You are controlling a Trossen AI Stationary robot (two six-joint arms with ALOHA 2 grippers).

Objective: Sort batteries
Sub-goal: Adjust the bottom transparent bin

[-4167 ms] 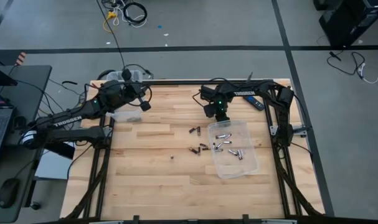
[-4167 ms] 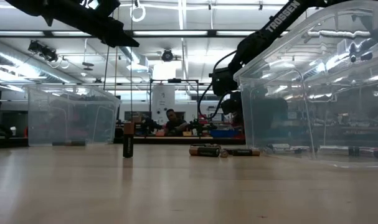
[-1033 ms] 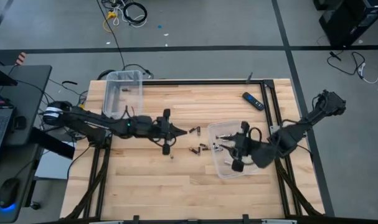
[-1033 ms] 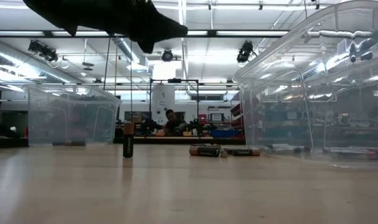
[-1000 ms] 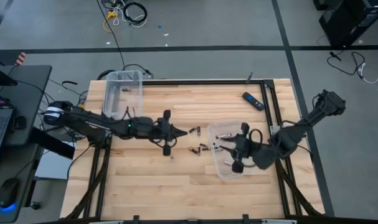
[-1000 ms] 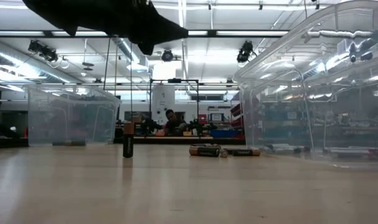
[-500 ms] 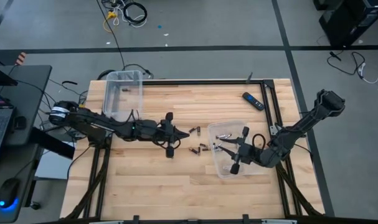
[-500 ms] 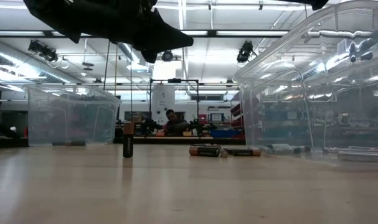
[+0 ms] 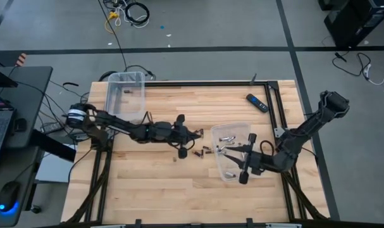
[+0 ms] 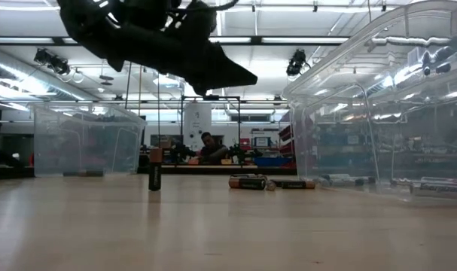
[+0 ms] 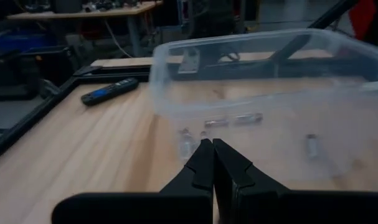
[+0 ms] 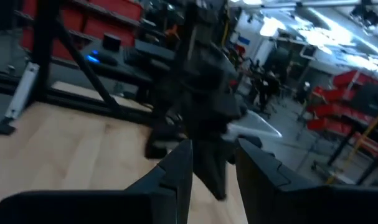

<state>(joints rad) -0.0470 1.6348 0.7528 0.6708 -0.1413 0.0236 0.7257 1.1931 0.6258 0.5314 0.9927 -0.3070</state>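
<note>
From above, the light wooden slatted tabletop carries two clear plastic bins. One clear rectangular bin stands at the far left corner; the other clear bin lies toward the right edge, about midway along it. The dark left arm stretches low across the tabletop from the left edge, and its left gripper ends near the middle, its fingers pressed together with nothing between them. Just beside its tip lie the small loose cylindrical batteries, a dark and silvery cluster on the bare wood between the gripper and the right-hand bin; more silvery cells lie inside that bin. The right gripper reaches in from the right edge over the bin, fingers apart; whether they hold a cell cannot be told here. A black-and-blue remote-like bar lies near the far right corner.

At table height, one dark battery with a copper top stands upright on the wood, and two more cells lie on their sides near the right bin's wall. The left arm hangs dark overhead. A person sits far back in the room.

From the left wrist, the two dark fingers meet at their tips, pointing at the clear bin, with silvery cells seen through its wall.

From the right wrist, the fingers stand apart, a dark shape between and beyond them that I cannot identify.
</note>
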